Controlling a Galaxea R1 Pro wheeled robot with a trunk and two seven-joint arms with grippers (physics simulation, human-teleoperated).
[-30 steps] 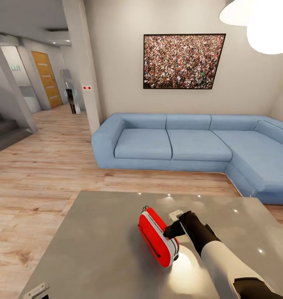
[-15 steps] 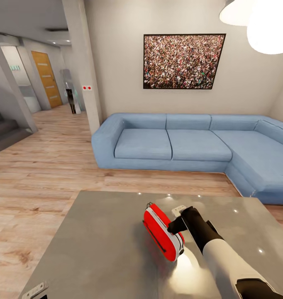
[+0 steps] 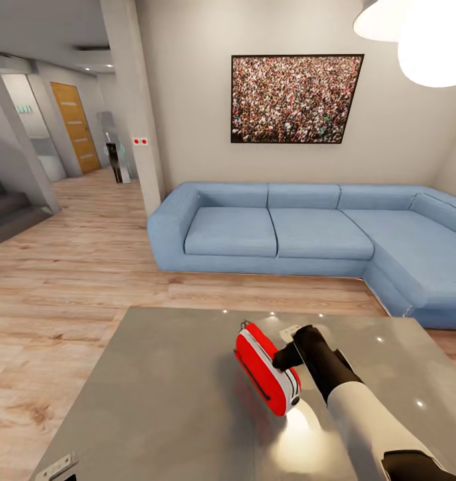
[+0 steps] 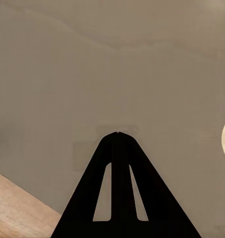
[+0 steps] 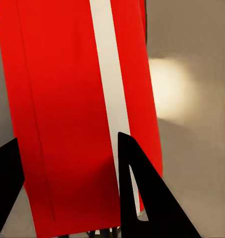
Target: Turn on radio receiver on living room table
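Note:
The red radio receiver (image 3: 265,371) stands tilted on its edge near the middle of the grey table (image 3: 161,394) in the head view. My right gripper (image 3: 286,357) is against the radio's right side, its black fingers touching the white-rimmed body. In the right wrist view the radio (image 5: 68,99) is close up, with its white rim stripe, and my right gripper (image 5: 69,136) is open with one finger in front of the red surface and the other partly hidden behind its left edge. My left gripper (image 4: 117,133) is shut, with nothing in it, over the bare table top (image 4: 112,64).
Beyond the table, a blue L-shaped sofa (image 3: 308,230) runs along the wall under a framed crowd picture (image 3: 296,99). A pendant lamp (image 3: 428,33) hangs at the upper right. Wood floor (image 3: 67,280) lies to the left, with a pillar (image 3: 131,100) and stairs (image 3: 7,214).
The radio and my right gripper have shifted together a little to the right and farther across the table. The camera has not moved.

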